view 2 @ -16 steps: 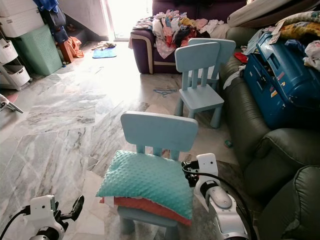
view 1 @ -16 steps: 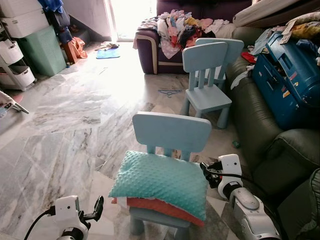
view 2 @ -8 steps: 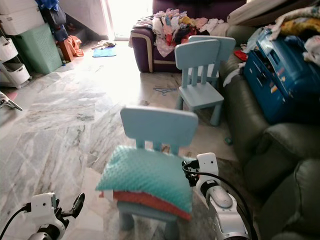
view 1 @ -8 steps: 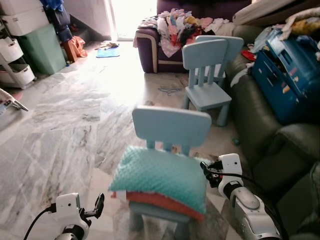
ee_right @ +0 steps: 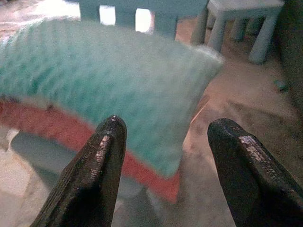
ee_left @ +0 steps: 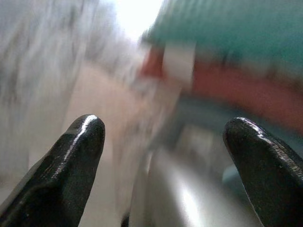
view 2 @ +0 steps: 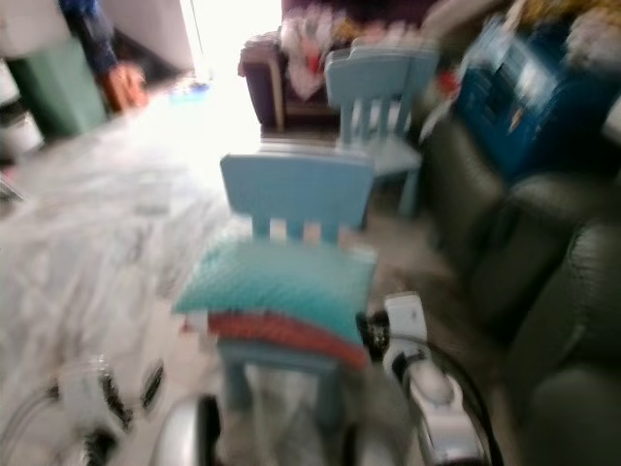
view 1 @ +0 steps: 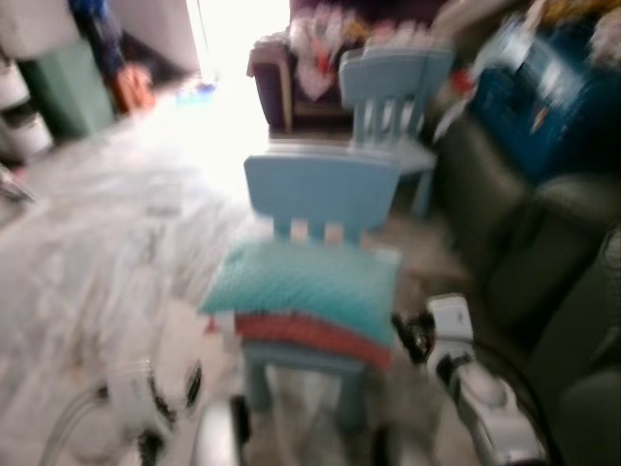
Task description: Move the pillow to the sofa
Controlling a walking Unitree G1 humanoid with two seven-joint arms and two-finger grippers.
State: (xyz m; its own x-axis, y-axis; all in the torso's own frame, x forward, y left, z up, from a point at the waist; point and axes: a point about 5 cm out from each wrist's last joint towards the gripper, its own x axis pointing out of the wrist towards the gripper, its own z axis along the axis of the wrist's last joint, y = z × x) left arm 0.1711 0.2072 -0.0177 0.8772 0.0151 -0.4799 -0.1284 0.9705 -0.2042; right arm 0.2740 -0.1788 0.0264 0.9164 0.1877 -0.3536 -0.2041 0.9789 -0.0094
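Right gripper point(ee_right: 163, 163) gapes empty just right of the teal pillow point(view 1: 301, 286) on the near chair point(view 1: 320, 189); left gripper point(ee_left: 165, 156) open too; grasping comes next.

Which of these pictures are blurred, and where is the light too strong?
Both eye views are motion-blurred, with glare washing out the floor behind the light blue plastic chair. The left wrist view is smeared beyond the left pincer. The right wrist view is sharpest, showing the teal dotted pillow past the right pincer.
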